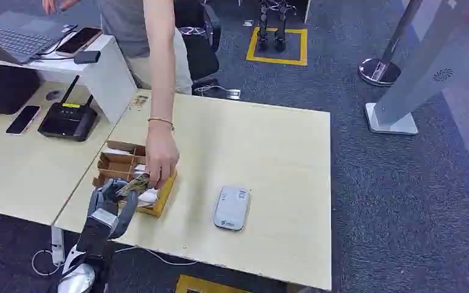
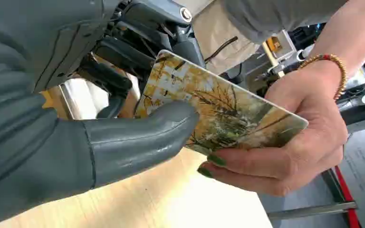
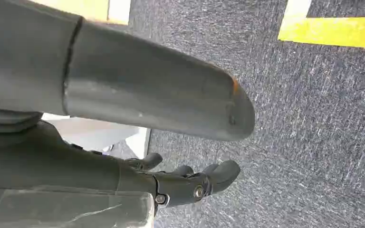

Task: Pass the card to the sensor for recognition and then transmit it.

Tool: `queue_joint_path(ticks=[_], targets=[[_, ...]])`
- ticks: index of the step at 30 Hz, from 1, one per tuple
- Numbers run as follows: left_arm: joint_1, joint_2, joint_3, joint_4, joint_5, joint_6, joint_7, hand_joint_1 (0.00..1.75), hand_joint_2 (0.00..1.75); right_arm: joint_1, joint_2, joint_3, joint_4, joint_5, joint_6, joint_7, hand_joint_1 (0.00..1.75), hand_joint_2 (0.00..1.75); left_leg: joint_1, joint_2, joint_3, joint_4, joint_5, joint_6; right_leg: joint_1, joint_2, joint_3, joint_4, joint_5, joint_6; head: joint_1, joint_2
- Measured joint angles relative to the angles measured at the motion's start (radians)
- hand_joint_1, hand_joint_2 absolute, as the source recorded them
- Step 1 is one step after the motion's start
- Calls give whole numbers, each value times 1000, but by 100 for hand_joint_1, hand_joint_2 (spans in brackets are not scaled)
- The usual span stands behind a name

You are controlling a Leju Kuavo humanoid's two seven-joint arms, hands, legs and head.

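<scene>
Wooden table [image 1: 269, 152]: one pale top, the largest thing in the head view, with the box at its near left and the sensor nearer the middle.
Floor [image 3: 313, 118]: dark grey carpet with yellow tape lines, under the right hand.
Person [image 1: 159, 73]: one arm reaching down from the far side; the person's hand [image 2: 290, 142] grips one end of the card.
Box [image 1: 122, 165]: one brown cardboard tray with dividers, at the table's near left edge, just beside the left hand.
Left hand [image 1: 113, 201]: raised at the table's near left edge; thumb [image 2: 142, 133] pressed on the card's face, darker fingers behind it, so it pinches the card.
Right hand [image 3: 185, 183]: hanging above the carpet, fingers apart, nothing in it.
Sensor [image 1: 232, 207]: one grey-white flat reader, lying right of the box, well apart from the card.
Card [image 2: 218, 114]: one, yellow with a tree print, held above the box between the left hand and the person's hand, both touching it.
</scene>
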Motion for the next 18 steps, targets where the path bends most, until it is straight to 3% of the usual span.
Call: queue_joint_path(ticks=[13,18], targets=[[0,0,0,6,0,4,3,175,175,0,0,0,0,11,-2,0,0,0,0,0,0,0,0,0,0,0,0,0,0,0,0,0],[-4,0,0,10,-47,27,4,175,175,-1,0,0,0,16,-3,0,0,0,0,0,0,0,0,0,0,0,0,0,0,0,0,0]])
